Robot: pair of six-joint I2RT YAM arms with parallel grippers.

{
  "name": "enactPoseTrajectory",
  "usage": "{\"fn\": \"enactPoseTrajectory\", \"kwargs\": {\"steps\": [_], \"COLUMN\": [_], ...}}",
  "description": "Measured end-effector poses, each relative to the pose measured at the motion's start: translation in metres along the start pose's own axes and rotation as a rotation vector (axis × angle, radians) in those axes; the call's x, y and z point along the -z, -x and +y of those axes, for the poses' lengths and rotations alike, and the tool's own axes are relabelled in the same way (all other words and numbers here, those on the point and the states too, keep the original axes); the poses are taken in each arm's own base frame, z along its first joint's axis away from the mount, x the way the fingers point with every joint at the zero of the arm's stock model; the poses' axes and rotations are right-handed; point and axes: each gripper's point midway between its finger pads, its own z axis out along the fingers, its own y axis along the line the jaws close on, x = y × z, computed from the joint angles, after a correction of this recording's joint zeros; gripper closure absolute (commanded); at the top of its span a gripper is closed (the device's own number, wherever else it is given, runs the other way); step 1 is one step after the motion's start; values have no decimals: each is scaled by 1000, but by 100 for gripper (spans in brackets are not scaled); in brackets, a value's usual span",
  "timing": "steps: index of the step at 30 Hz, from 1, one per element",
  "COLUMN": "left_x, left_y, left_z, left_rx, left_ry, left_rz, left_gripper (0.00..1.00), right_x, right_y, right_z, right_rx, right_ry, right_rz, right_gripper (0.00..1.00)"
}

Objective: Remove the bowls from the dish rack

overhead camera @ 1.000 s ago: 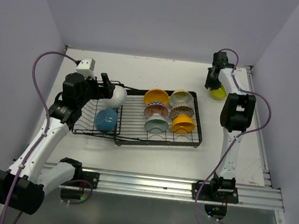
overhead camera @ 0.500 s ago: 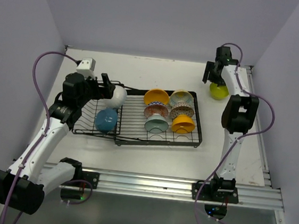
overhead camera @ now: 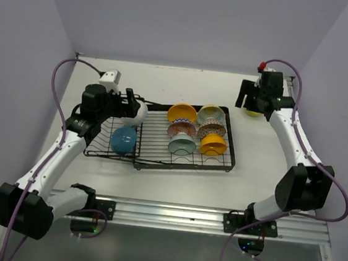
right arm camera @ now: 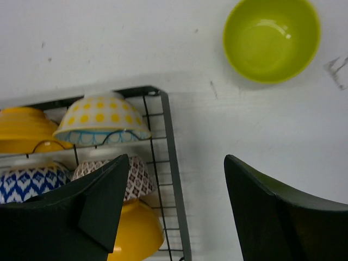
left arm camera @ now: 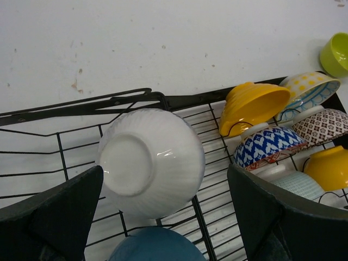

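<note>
The black wire dish rack [overhead camera: 160, 148] holds several bowls. A white bowl [left arm camera: 149, 160] leans bottom-up at the rack's far left corner, between the fingers of my open left gripper [left arm camera: 163, 182], with a gap on the right side. A blue bowl [left arm camera: 155, 244] lies just below it. The orange-yellow [left arm camera: 253, 103], blue patterned [left arm camera: 272, 147], yellow-dotted [right arm camera: 100, 122], red-brown patterned [right arm camera: 138, 176], yellow [right arm camera: 133, 231] and pale teal [overhead camera: 182, 145] bowls stand in the slots. The yellow-green bowl [right arm camera: 271, 38] sits upright on the table. My right gripper [right arm camera: 176, 163] is open and empty above the rack's right edge.
The yellow-green bowl [overhead camera: 254, 111] is at the far right of the white table [overhead camera: 185, 85], partly hidden by my right wrist [overhead camera: 261, 96]. Grey walls close in on three sides. The rack's right rim [right arm camera: 169, 163] runs under my right gripper.
My right gripper has let go of the yellow-green bowl, lifted and pulled back toward the rack, with the arm's elbow swung out to the right. My left gripper edged right around the white bowl.
</note>
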Motion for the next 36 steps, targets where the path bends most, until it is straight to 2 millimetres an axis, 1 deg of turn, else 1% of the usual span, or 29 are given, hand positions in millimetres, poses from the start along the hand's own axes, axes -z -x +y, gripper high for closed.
{"fn": "enactPoseTrajectory", "kwargs": {"steps": [2, 3, 4, 6, 8, 9, 11, 14, 16, 18, 19, 23, 26, 29, 36], "left_x": [-8, -12, -16, -22, -28, -30, -34, -42, -45, -46, -46, -42, -38, -34, -32], "left_y": [-9, -13, -15, -16, -14, -11, -7, -2, -5, -10, -14, -25, -28, -27, -31], "left_z": [-2, -5, -7, -13, -18, -20, -24, -27, -27, -25, -25, -32, -37, -38, -31], "left_rx": [-15, -25, -34, -56, -76, -86, -110, -139, -161, -184, -198, -243, -267, -287, -344], "left_ry": [7, 7, 11, 17, 38, 50, 82, 129, 169, 209, 228, 283, 313, 351, 461], "left_rz": [35, 54, 68, 89, 97, 96, 101, 113, 136, 166, 182, 231, 248, 254, 266], "left_gripper": [0, 0, 0, 0, 0, 0, 0, 0, 0, 0, 0, 0, 0, 0, 0], "right_x": [-2, -2, -2, 1, 6, 9, 15, 22, 22, 21, 21, 18, 16, 17, 16], "right_y": [-29, -46, -63, -88, -102, -105, -105, -96, -91, -89, -90, -98, -104, -105, -101], "right_z": [7, 7, 5, 2, 0, 0, 2, 7, 10, 12, 13, 14, 13, 15, 18], "right_rx": [2, 0, -5, -14, -19, -20, -20, -22, -23, -24, -25, -32, -36, -40, -41], "right_ry": [45, 58, 64, 70, 79, 88, 105, 134, 150, 160, 167, 179, 182, 192, 207], "right_rz": [38, 63, 89, 132, 142, 136, 109, 63, 39, 30, 30, 40, 48, 50, 32], "right_gripper": [25, 24, 24, 23, 22, 22, 22, 21, 20, 16, 12, 6, 6, 5, 2]}}
